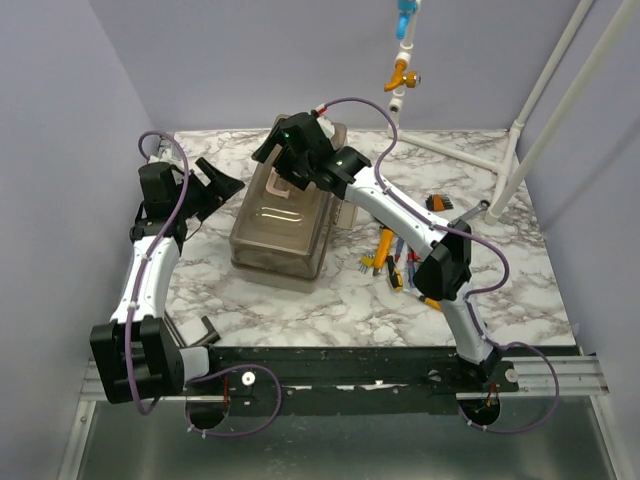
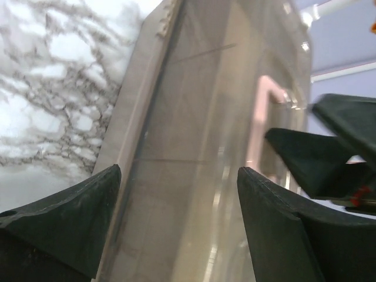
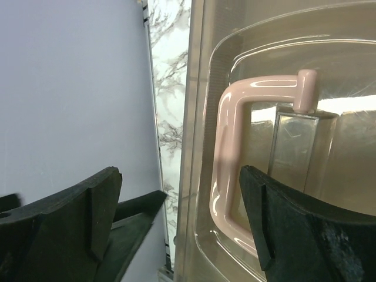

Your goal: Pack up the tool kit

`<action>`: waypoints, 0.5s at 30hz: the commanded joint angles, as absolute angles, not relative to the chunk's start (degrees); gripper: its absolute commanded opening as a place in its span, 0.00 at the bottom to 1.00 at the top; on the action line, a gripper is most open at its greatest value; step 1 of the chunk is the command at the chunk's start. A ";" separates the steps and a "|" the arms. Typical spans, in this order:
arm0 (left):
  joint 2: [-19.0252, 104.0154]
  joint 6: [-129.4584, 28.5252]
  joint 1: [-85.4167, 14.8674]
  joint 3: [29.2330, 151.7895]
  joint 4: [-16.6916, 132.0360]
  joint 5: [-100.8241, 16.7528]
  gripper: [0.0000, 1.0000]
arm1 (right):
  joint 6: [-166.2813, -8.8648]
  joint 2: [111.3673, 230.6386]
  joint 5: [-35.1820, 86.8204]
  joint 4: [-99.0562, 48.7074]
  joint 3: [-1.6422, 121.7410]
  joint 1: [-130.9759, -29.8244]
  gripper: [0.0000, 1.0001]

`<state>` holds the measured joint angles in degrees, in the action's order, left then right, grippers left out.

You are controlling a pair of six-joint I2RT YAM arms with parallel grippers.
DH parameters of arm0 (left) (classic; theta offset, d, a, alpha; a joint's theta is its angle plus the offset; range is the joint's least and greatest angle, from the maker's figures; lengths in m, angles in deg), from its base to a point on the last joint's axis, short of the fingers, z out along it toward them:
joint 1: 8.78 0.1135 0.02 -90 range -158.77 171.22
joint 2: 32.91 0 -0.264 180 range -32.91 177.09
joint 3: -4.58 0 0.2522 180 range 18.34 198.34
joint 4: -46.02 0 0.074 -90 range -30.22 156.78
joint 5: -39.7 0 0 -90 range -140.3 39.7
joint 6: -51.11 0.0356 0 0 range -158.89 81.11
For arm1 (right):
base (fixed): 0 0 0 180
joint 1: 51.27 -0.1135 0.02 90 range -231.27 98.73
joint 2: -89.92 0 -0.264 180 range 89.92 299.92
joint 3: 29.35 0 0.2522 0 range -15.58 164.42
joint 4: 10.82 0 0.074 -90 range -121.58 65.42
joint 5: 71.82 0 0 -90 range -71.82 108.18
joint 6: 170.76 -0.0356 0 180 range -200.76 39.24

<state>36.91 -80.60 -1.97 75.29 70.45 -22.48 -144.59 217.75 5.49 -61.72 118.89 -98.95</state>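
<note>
The grey-brown toolbox (image 1: pixel 285 225) stands mid-table with its translucent smoky lid down and its pink handle (image 3: pixel 226 170) lying flat in the lid recess. My left gripper (image 1: pixel 225 180) is open and empty at the box's far left side. In the left wrist view (image 2: pixel 179 173) its jaws frame the lid (image 2: pixel 200 147). My right gripper (image 1: pixel 283 172) is open and empty over the lid's far end; in the right wrist view (image 3: pixel 180 173) its jaws straddle the lid's edge beside the handle. Loose colourful-handled tools (image 1: pixel 395 262) lie on the table right of the box.
A purple wall runs close along the left. A white pipe frame (image 1: pixel 520 130) stands at the back right, and a hanging pipe with an orange fitting (image 1: pixel 402 75) is at the back. The left gripper's finger (image 3: pixel 126 223) shows close beside the right gripper.
</note>
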 commanded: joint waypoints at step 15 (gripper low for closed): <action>37.94 -93.29 -11.50 59.41 44.28 -10.14 0.56 | -126.31 208.61 0.30 -66.44 114.50 -98.53 0.88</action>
